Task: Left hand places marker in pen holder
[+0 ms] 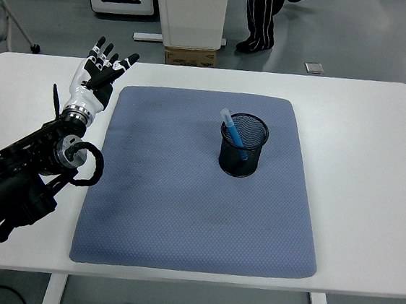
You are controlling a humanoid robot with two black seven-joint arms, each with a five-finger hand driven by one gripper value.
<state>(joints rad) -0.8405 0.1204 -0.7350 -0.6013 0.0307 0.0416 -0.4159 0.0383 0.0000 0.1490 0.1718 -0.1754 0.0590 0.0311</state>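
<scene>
A blue marker (232, 133) stands tilted inside a black mesh holder (243, 145), its pale cap leaning over the holder's left rim. The holder sits upright on a blue-grey mat (184, 193) spread across the white bench (374, 177). Well to the holder's left, the robot's left hand (97, 75) is raised over the bench just beside the mat's far-left corner, fingers spread and holding nothing. Beyond the holder, past the bench's far edge, a person's legs (262, 17) show on the floor.
</scene>
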